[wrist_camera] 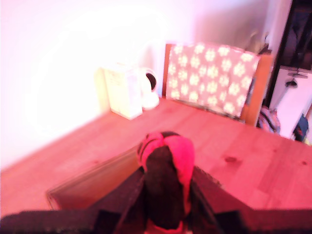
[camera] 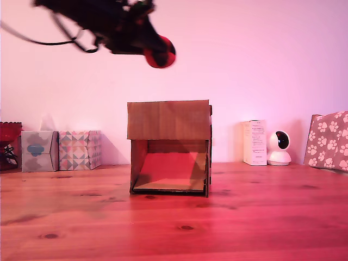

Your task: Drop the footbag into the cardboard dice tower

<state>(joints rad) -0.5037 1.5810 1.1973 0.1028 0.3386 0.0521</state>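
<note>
My gripper hangs high near the top of the exterior view, shut on the red and black footbag. It is well above the brown cardboard dice tower, over the tower's top. The tower stands at the middle of the wooden table, its lower front opening showing the sloped ramp. In the wrist view the footbag is squeezed between the two dark fingers, and the tower's top edge lies below it.
Two patterned tissue boxes stand at the exterior view's left by the wall. A white carton, a small white camera and a chair back with a paw-print cover stand at its right. The wooden table spreads in front of the tower.
</note>
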